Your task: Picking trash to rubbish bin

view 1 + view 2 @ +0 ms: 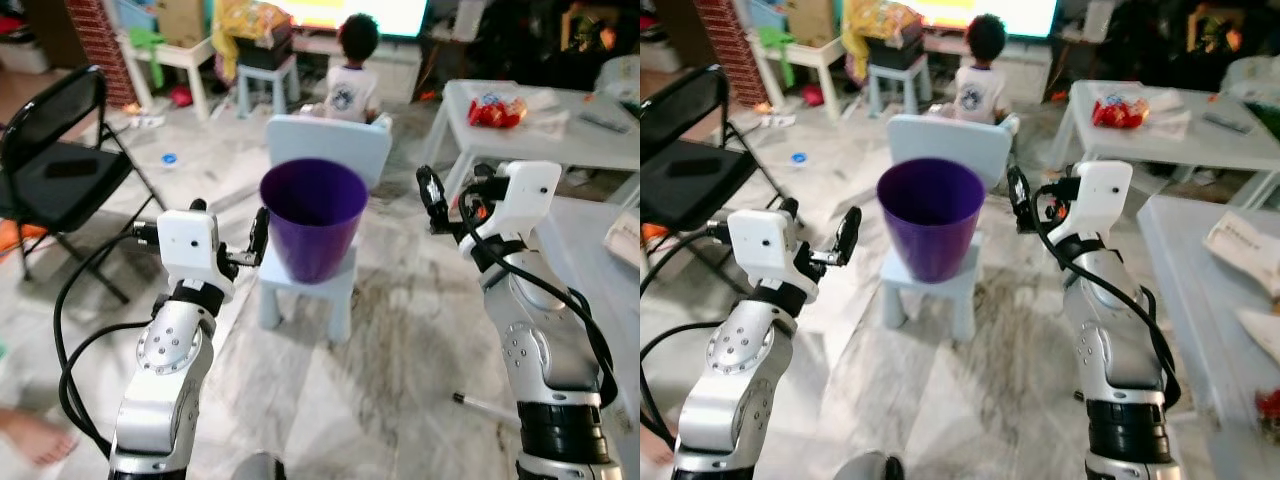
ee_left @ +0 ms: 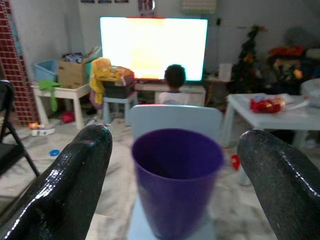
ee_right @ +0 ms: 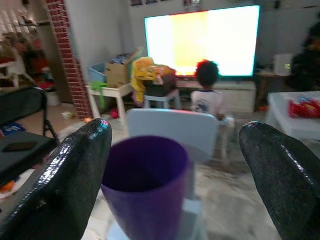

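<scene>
A purple rubbish bin (image 1: 313, 218) stands upright on a small pale-blue child's chair (image 1: 326, 147) straight ahead of me. My left gripper (image 1: 228, 226) is raised just left of the bin, open, with nothing between its fingers (image 2: 75, 170). On the bin's right my right gripper (image 1: 456, 190) is held up, open and empty too; its fingers (image 3: 65, 180) frame the bin in the right wrist view. A red snack packet (image 1: 497, 110) lies on the white table (image 1: 560, 140) at the back right. A small blue lid (image 1: 168, 158) sits on the floor.
A black folding chair (image 1: 60, 170) stands at the left. A person (image 1: 352, 70) sits on the floor facing a bright TV (image 2: 152, 47). A bare foot (image 1: 35, 435) is at the lower left. A grey table (image 1: 1200, 280) with papers is on my right. A thin white table leg rests on the marble floor.
</scene>
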Robot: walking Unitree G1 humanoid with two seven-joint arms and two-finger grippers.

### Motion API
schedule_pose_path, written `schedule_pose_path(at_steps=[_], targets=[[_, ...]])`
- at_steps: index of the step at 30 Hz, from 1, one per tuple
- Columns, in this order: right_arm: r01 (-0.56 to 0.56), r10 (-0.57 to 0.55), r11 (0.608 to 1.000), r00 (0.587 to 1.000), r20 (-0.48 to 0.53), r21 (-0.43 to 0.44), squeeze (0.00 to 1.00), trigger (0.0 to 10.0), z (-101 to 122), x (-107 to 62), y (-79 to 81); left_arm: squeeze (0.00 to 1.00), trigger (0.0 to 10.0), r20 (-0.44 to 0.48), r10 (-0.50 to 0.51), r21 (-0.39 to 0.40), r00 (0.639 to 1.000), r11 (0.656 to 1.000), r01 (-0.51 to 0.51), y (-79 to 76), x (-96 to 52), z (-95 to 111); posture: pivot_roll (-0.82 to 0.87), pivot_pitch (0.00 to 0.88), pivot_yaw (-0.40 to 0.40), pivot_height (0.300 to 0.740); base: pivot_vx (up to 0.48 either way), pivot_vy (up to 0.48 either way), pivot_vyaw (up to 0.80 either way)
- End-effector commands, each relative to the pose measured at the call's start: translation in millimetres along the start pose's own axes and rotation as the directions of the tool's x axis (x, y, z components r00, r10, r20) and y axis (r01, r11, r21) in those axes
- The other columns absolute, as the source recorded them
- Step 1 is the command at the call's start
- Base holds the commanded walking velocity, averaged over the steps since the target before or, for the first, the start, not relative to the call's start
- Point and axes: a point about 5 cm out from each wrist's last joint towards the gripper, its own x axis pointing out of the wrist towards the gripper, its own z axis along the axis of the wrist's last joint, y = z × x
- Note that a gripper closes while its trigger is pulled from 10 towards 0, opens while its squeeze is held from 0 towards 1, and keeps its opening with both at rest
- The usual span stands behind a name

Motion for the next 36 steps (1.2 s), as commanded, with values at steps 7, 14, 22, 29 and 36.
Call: schedule_pose_path(at_steps=[7, 14, 22, 29, 36], targets=[[0.005, -0.005, 1.0, 1.0, 0.006, -0.011, 0.0, 10.0, 3.0, 0.9, -0.9, 0.0, 10.0, -0.002, -0.017, 0.012, 1.0, 1.0, 0.017, -1.9, -0.1, 0.4, 0.1, 0.096, -0.056, 0.74, -0.228, 0.0, 0.0], [-0.006, 0.006, 1.0, 1.0, -0.003, -0.004, 0.0, 10.0, 1.9, 2.5, 0.1, 0.0, 10.0, 0.003, -0.014, 0.014, 1.0, 1.0, 0.014, -1.5, 0.4, 1.2, 0.1, 0.091, -0.059, 0.74, 0.0, 0.0, 0.0], [-0.011, 0.011, 1.0, 1.0, -0.008, -0.004, 0.0, 10.0, 1.5, 4.1, 1.1, 0.0, 10.0, 0.008, -0.008, 0.007, 1.0, 1.0, 0.008, 0.4, 1.6, 2.2, 0.1, 0.087, -0.059, 0.74, 0.0, 0.0, -0.39], [-0.012, 0.012, 1.0, 1.0, -0.011, 0.0, 0.0, 10.0, 0.9, 4.9, 1.5, 0.0, 10.0, 0.009, -0.003, -0.002, 1.0, 1.0, 0.003, 0.8, 2.1, 2.2, 0.1, 0.084, -0.059, 0.74, 0.0, 0.0, -0.8], [-0.012, 0.012, 1.0, 1.0, -0.015, 0.001, 0.0, 10.0, -0.2, 5.0, 2.3, 0.0, 10.0, 0.005, 0.024, -0.001, 1.0, 1.0, -0.024, 2.7, 4.1, 1.4, 0.1, 0.086, -0.058, 0.74, 0.0, 0.0, -0.8]])
